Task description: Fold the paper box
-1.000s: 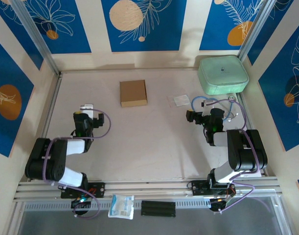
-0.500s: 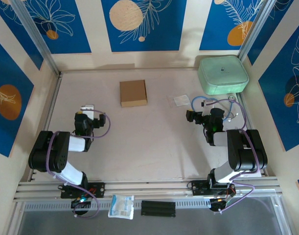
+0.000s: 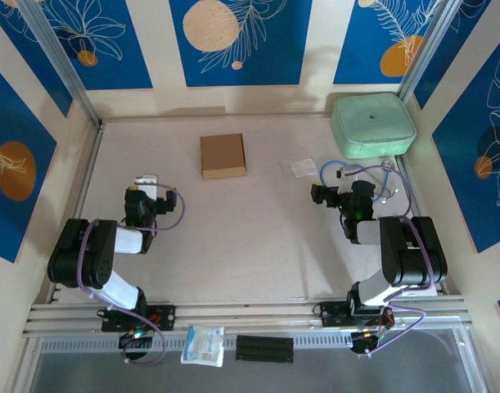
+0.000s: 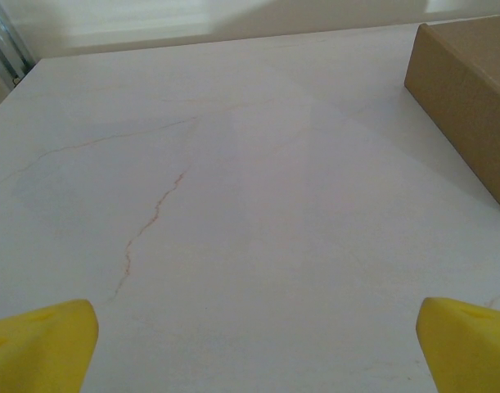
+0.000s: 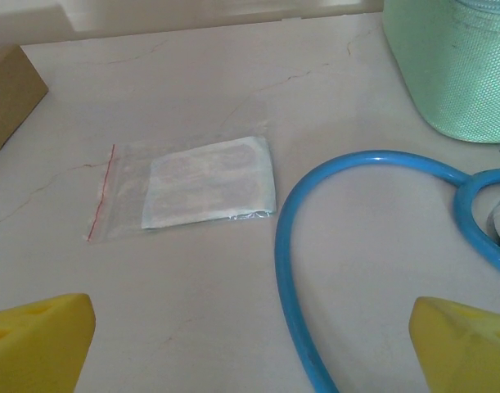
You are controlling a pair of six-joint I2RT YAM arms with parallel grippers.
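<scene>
The paper box (image 3: 222,155) is a small square brown kraft box lying shut on the table at the back centre. Its side shows at the upper right of the left wrist view (image 4: 470,90), and one corner sits at the left edge of the right wrist view (image 5: 8,90). My left gripper (image 3: 146,182) (image 4: 254,344) stands open, low over bare table, well short and left of the box. My right gripper (image 3: 345,177) (image 5: 250,344) is also open, over the table to the right of the box. Both have nothing between their yellow fingertips (image 4: 41,344) (image 5: 37,340).
A mint-green case (image 3: 372,124) (image 5: 454,65) stands at the back right corner. A clear zip bag (image 3: 303,168) (image 5: 188,188) and a looped blue tube (image 3: 331,168) (image 5: 315,246) lie just ahead of the right gripper. A white packet (image 3: 203,344) and a black bar (image 3: 264,348) rest beyond the near rail.
The left arm folded in a little and its gripper drew slightly toward the base, then held still. The right arm and the box have not moved.
</scene>
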